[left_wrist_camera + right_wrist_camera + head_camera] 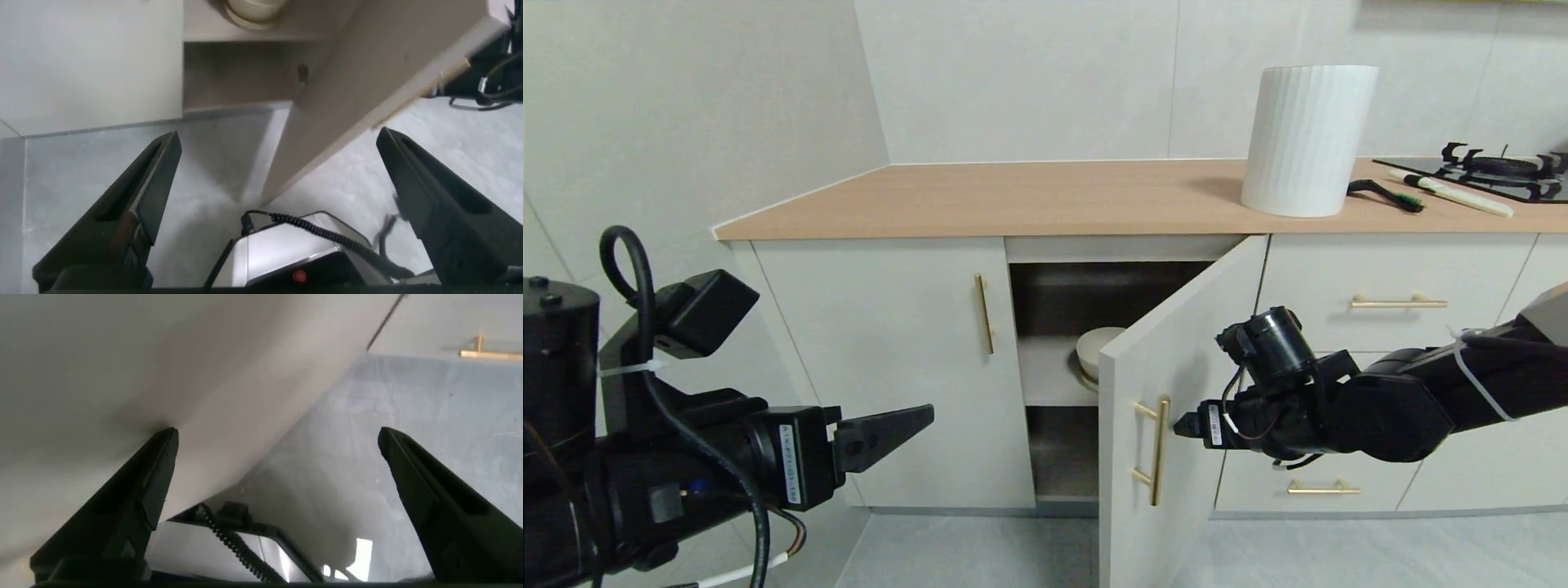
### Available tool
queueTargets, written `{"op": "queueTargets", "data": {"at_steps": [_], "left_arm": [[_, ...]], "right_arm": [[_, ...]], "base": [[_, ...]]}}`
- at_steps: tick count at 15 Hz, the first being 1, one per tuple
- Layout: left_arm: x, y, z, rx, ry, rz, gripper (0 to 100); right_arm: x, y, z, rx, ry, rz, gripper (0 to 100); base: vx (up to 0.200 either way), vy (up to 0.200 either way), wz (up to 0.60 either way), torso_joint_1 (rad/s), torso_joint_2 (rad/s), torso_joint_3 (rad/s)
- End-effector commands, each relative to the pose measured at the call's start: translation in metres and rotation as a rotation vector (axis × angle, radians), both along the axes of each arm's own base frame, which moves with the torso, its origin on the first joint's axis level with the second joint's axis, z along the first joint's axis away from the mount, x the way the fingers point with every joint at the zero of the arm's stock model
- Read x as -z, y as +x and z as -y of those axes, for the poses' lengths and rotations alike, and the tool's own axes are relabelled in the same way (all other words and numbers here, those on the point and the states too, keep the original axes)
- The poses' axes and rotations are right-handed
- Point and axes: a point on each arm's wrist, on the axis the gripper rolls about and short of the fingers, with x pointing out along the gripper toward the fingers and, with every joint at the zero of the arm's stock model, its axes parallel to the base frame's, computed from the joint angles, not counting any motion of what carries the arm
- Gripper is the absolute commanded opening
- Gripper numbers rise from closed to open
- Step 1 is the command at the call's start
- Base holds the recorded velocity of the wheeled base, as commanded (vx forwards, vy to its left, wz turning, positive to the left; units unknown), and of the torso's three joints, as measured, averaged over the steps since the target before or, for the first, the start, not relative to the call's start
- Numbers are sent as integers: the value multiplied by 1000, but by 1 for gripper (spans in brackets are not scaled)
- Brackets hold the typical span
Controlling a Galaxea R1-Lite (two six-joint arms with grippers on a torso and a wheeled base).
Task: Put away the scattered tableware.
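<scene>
- Starting at the right gripper (pixel 1183 425), its fingers are seen spread wide, with nothing held between them. It is placed at the outer face of the open cabinet door (pixel 1168 367), just beside the door's gold handle (pixel 1156 449). Whether the door is touched cannot be told.
- The left gripper (pixel 278 137) is likewise opened wide and nothing is held in it. It is kept well apart from the door, on the far side of the cabinet opening, low before the closed neighbouring door (pixel 890 359).
- A pale bowl (pixel 1097 353) is found behind the open door, inside the cabinet, resting on the upper shelf (pixel 1045 367). It is partly hidden by the door's top edge. It lies higher and deeper than both grippers, and the door stands between it and the right gripper.
- A small white sticker (pixel 791 463) with print is carried on the left wrist, and another is seen on the right one. The writing on both is too small to be read.
- Above the door, on the wooden countertop (pixel 1013 200), a tall white ribbed container (pixel 1307 139) is set. Beyond it a dark brush with a green head (pixel 1390 196) and a pale stick (pixel 1462 198) are laid beside the hob (pixel 1499 167).
</scene>
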Motion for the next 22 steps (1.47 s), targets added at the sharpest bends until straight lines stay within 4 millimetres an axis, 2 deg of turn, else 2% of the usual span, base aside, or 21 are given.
{"op": "queueTargets", "data": {"at_steps": [1, 8, 12, 16, 22], "left_arm": [[0, 1, 0, -1, 0, 0, 100], [2, 1, 1, -1, 5, -5, 100], [3, 2, 1, 0, 5, -10, 100], [5, 4, 2, 0, 13, -22, 100], [6, 4, 2, -1, 15, -24, 100]], "right_arm": [[2, -1, -4, 1, 12, -5, 100], [25, 18, -31, 62, 208, 49, 100], [38, 44, -46, 173, 358, 52, 100], [36, 78, -34, 318, 478, 78, 100], [41, 110, -19, 450, 551, 116, 100]], "base": [[0, 0, 0, 0, 0, 0], [0, 0, 0, 0, 0, 0], [0, 0, 0, 0, 0, 0], [0, 0, 0, 0, 0, 0], [0, 0, 0, 0, 0, 0]]}}
